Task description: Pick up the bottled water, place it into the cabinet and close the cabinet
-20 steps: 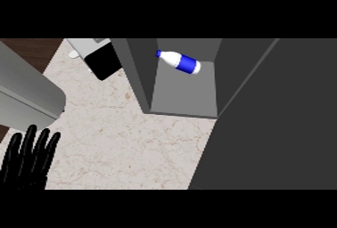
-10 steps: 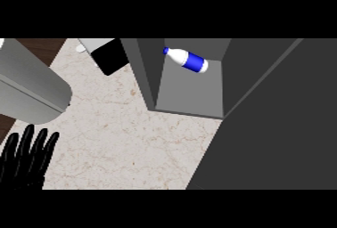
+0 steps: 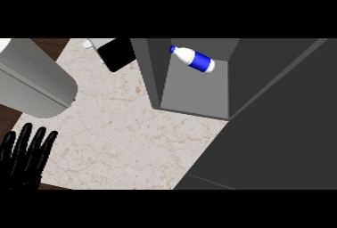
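Head view, the only one. The bottled water (image 3: pixel 193 59) lies on its side inside the cabinet (image 3: pixel 197 95), up at the far end of the open grey compartment. Its blue cap end points away from the big dark panel (image 3: pixel 276 133) on the cabinet's right. No hand touches it.

That panel reads as the cabinet door, swung open, though I can't tell for sure where it hinges. The compartment is in plain sight, so the cabinet is not closed.

The left hand (image 3: pixel 25 162) shows well to the lower left of the cabinet, at the tabletop (image 3: pixel 132 133) edge. Its fingers are straight, pointing up and holding nothing, so it is resting. The right hand shows nowhere.

A black flat thing (image 3: pixel 118 54) sits just left of the cabinet's side wall. A bulky grey rounded shape (image 3: pixel 30 80) lies further left; I can't tell what it is.

Progress, as a judgement: pick-up and placing look done, since the bottle is in. Closing the door is what's left.
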You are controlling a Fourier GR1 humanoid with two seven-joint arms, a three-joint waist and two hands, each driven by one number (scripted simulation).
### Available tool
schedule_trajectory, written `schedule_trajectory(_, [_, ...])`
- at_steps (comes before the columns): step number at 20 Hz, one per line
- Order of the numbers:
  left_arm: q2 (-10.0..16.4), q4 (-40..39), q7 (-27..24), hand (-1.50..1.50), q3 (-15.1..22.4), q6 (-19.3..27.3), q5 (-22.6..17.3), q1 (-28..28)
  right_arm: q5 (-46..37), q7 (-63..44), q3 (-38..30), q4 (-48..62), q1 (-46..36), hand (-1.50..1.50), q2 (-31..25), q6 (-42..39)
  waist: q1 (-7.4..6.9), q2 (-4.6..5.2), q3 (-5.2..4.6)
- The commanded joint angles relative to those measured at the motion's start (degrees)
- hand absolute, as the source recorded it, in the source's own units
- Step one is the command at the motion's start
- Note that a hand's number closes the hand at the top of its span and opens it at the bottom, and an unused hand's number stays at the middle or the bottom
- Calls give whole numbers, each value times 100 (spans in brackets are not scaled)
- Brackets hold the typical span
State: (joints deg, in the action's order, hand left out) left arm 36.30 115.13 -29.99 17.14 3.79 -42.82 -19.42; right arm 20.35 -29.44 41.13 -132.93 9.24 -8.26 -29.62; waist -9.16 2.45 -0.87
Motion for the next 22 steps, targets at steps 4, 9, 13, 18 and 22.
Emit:
schedule_trajectory(4, [-3,-28,-46,-150,-113,-1,-76,-168,-178,214,-777,501,-100,150,786,1432,273,-38,23])
schedule_trajectory(9, [-21,-97,-95,-150,-195,-30,-110,-171,-163,449,-1100,666,-84,150,791,1860,364,-14,27])
schedule_trajectory(13, [22,-119,-67,-150,-166,-181,-179,-237,-57,592,-1575,1109,-498,150,795,2182,200,13,33])
schedule_trajectory(18, [20,-227,-139,-150,-245,-337,-207,-67,72,734,-1970,2114,-1720,150,811,3009,53,11,42])
schedule_trajectory(22, [38,-235,-139,-150,-151,-417,-134,-197,303,683,-2348,3096,-3069,150,820,3923,64,-65,61])
